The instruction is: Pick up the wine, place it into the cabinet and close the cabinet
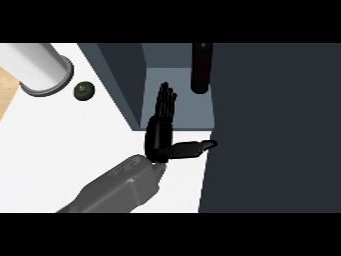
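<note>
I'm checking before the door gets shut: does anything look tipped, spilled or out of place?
Nothing stands out. The wine bottle appears to stand upright inside the cabinet, the left hand is open beside the open door, and nothing has spilled on the counter.

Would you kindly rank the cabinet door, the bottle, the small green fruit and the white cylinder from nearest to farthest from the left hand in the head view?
1. Cabinet door: right of the left hand, with the thumb at its edge.
2. Bottle: inside the cabinet, just up and right of the hand.
3. Small green fruit: on the counter, to the left.
4. White cylinder: far upper left.
</note>
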